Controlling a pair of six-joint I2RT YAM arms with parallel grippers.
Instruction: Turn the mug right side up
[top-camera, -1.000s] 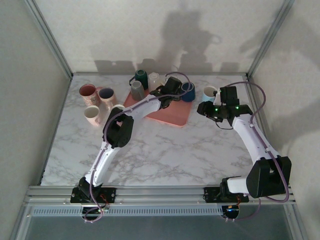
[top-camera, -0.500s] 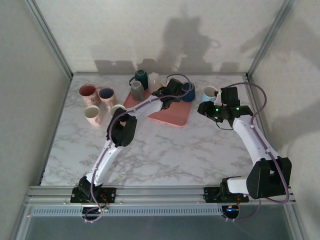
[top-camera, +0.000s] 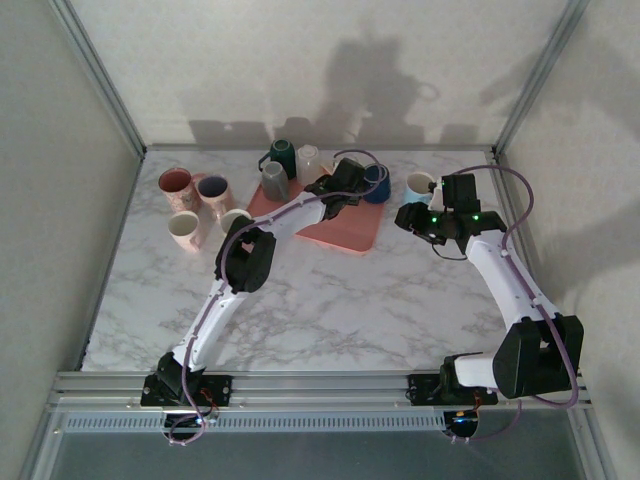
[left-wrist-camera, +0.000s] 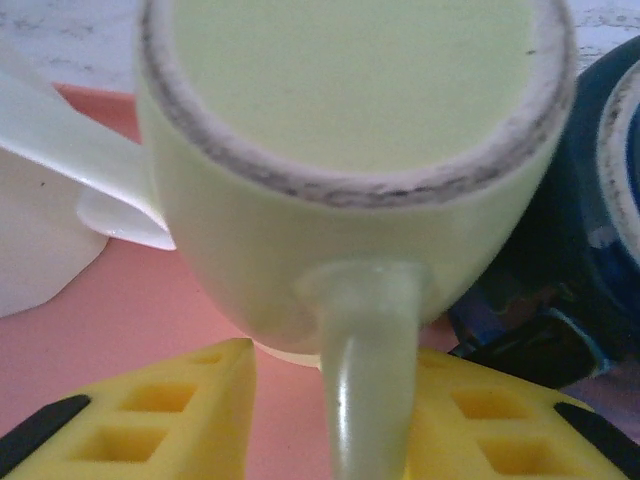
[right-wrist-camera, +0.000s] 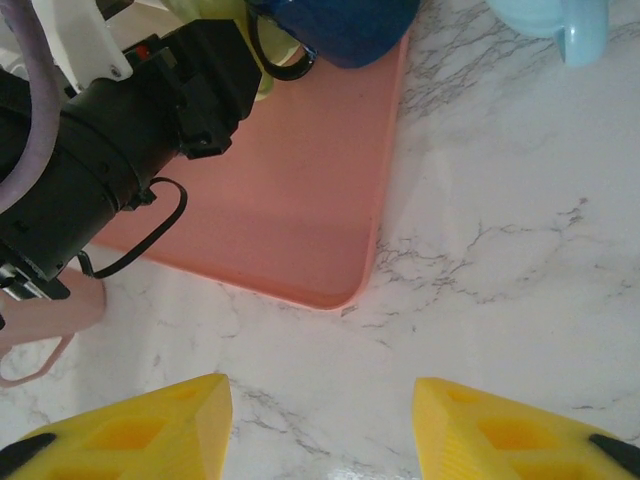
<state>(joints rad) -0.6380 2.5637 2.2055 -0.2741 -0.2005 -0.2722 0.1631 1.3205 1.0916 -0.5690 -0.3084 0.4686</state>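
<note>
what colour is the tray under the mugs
The tray is salmon pink, clearest in right wrist view.

**Tray of mugs at the back of a tabletop**

A tray (top-camera: 350, 232) lies at the centre back of the tabletop (top-camera: 350, 300). Mugs crowd the tray's far edge. One of them, the upturned mug (left-wrist-camera: 350, 150) (base up), stands on the tray with its handle between the fingers of the left gripper (left-wrist-camera: 335, 400). A neighbouring mug (left-wrist-camera: 600, 200) is just to its right. Four mugs (top-camera: 212, 188) cluster on the tabletop left of the tray. A lone mug (top-camera: 419, 185) stands to the tray's right, just beyond the right gripper (top-camera: 408, 217).
</note>
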